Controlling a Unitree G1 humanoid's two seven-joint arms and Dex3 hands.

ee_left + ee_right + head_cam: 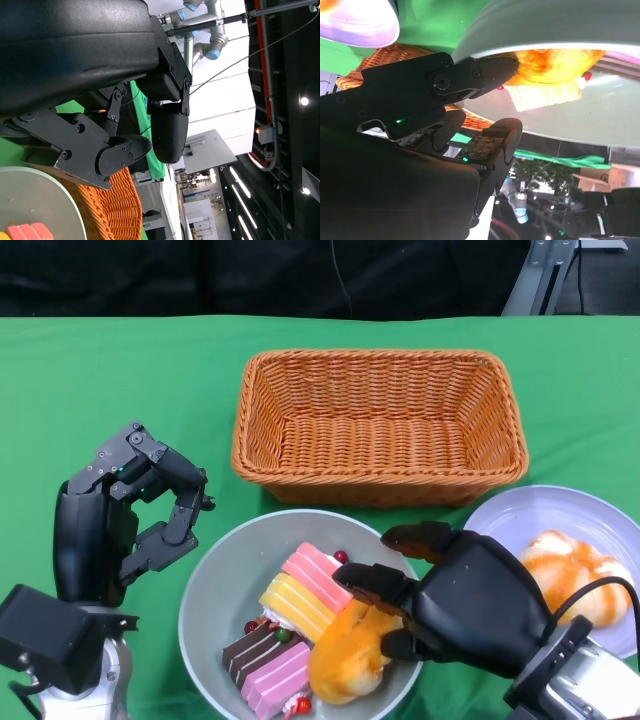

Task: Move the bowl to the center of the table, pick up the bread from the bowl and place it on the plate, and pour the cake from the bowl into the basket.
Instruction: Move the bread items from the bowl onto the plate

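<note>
1. bowl (215,585): smooth grey-green round dish on the green table cloth (120,380), just in front of the basket (378,425); its near rim is cut off by the picture edge.
2. basket: rectangular orange wicker, ribbed weave, flared walls, nothing seen inside it. just behind the bowl, nearly touching its far rim.
3. bread (345,655): glossy golden-orange lump, rounded, in the right half of the bowl; partly hidden under the right hand's fingers.
4. cake (300,590): striped blocky slices, pink/yellow/white, plus a brown and pink slice nearer the front, small red berries dotted around. lies in the bowl left of the bread.
5. plate (530,515): pale lilac, smooth, round, right of the bowl; cut off at the picture's right edge. holds a second glazed orange bun (565,570), part covered by a black cable.
6. right hand (450,595): black, bulky shell, reaches over the bowl's right rim. fingers spread open over and beside the bread; in the wrist view a fingertip (495,67) touches the bread's surface. whether it has a firm grip, cannot tell; the underside is hidden.
7. left hand (130,515): black, just left of the bowl, raised off the cloth. fingers bent and nearly closed, holding nothing.
8. left wrist view: hand at upper left, room and ceiling in the right half; bowl edge and wicker show only in a corner.
</note>
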